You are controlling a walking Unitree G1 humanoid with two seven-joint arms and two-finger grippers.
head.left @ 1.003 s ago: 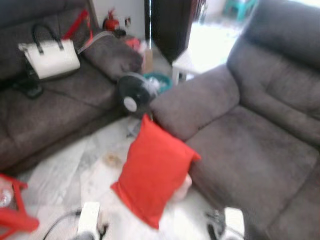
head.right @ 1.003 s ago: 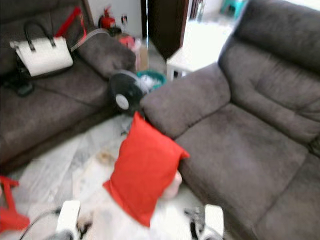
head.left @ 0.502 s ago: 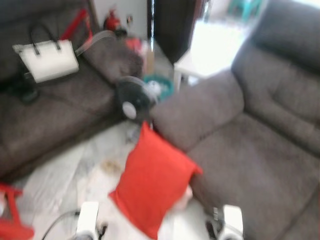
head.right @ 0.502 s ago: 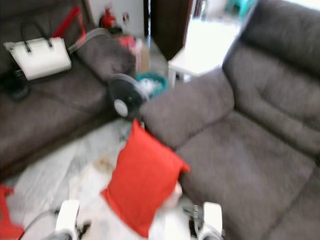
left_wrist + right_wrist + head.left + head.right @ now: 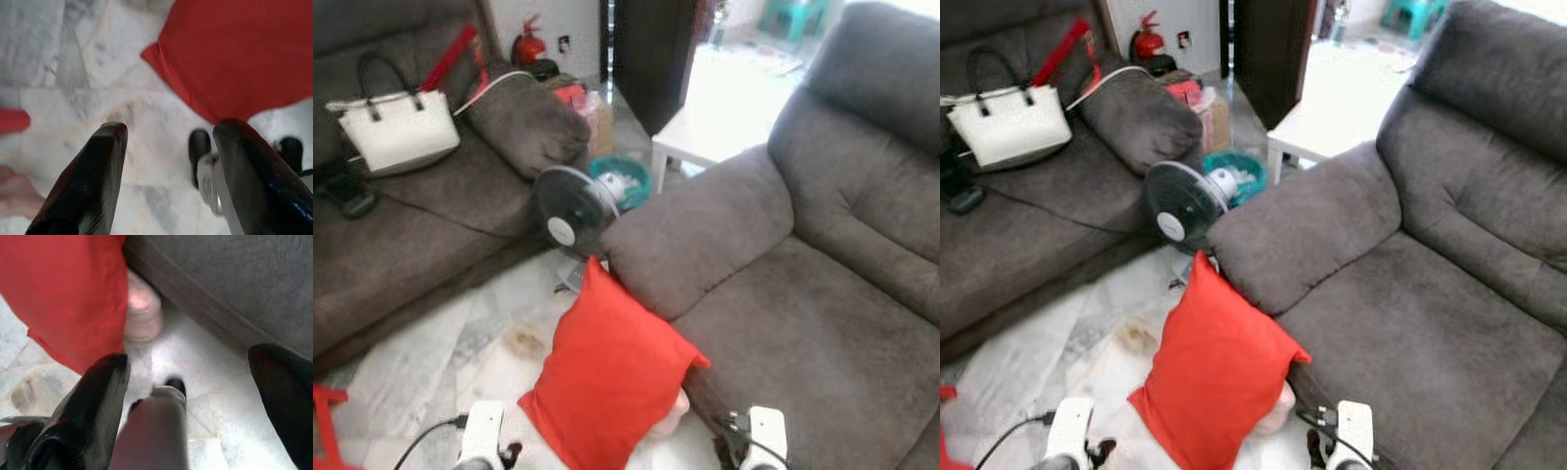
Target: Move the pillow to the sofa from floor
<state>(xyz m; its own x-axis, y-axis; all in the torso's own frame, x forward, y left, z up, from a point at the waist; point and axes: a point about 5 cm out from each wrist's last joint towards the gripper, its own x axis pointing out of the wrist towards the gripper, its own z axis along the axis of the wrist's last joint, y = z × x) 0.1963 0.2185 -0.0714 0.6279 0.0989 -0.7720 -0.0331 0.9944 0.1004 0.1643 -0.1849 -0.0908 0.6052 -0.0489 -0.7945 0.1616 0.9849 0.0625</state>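
A red pillow (image 5: 610,377) stands tilted on the marble floor, leaning against the front of the grey sofa (image 5: 822,294) on the right. In the left wrist view my left gripper (image 5: 168,132) hangs open above the floor, just short of the red pillow's (image 5: 234,54) corner. My right gripper (image 5: 188,360) is open too, high over the floor between the pillow (image 5: 68,293) and the sofa base (image 5: 230,289). A pale pink object (image 5: 142,311) lies tucked behind the pillow. Both wrists (image 5: 481,436) (image 5: 762,436) show at the bottom edge of the eye views.
A black fan (image 5: 570,211) stands on the floor beside the sofa arm. A second grey sofa (image 5: 411,215) on the left holds a white handbag (image 5: 393,127). A teal basket (image 5: 622,181), a white low table (image 5: 705,137) and a red frame (image 5: 323,416) stand around.
The camera has shifted and the picture has sharpened; the pillow sits slightly lower in view. The pillow shows no clear move of its own; both grippers have moved, staying at the same height.
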